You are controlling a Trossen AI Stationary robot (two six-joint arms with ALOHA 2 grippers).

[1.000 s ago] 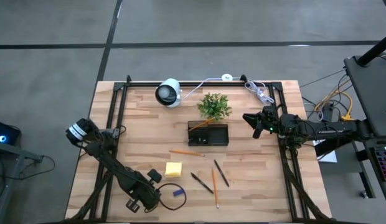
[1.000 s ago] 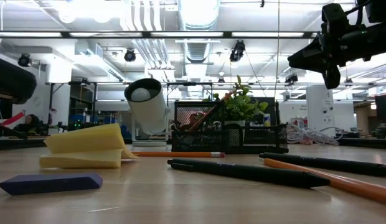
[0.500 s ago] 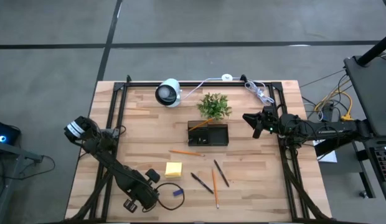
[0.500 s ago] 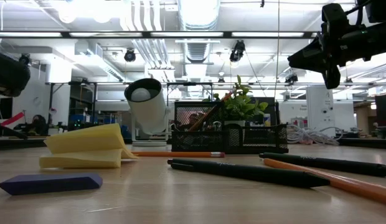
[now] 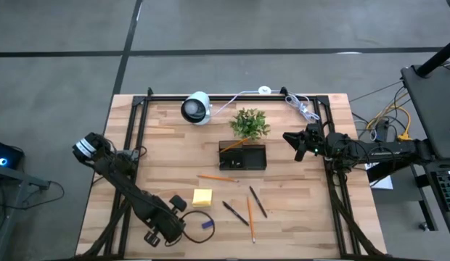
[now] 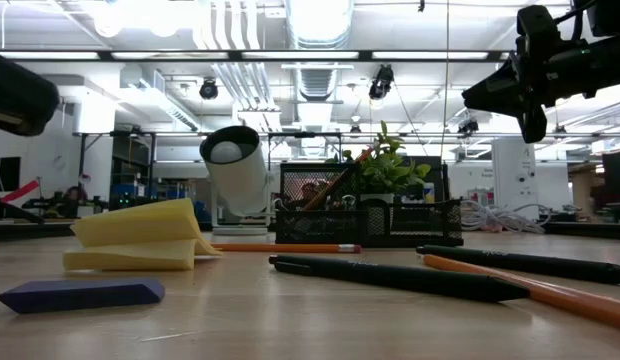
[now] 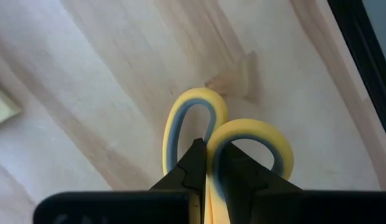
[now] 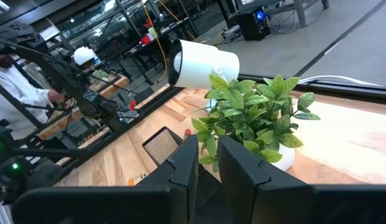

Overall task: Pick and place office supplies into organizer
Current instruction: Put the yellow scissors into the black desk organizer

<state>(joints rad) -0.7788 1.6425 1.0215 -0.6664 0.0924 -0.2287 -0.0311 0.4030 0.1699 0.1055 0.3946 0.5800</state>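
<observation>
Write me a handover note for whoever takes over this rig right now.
Left pincer: shut on the yellow-handled scissors, low over the table's near left corner.
Right pincer: raised beside the organizer, holding nothing visible.
Done: one orange pencil leans in the organizer.
Left on the table: sticky-note pad, blue block, two orange pencils, two dark pens.
Next: probably carry the scissors to the organizer.

You see grey concrete floor (image 5: 232, 29) round the light wood desk (image 5: 167, 152) | white ducts and pipes (image 6: 230, 40) across the ceiling | bright ceiling lights (image 6: 140, 15) | workbenches (image 8: 106, 87) behind, a person (image 8: 18, 93) there
</observation>
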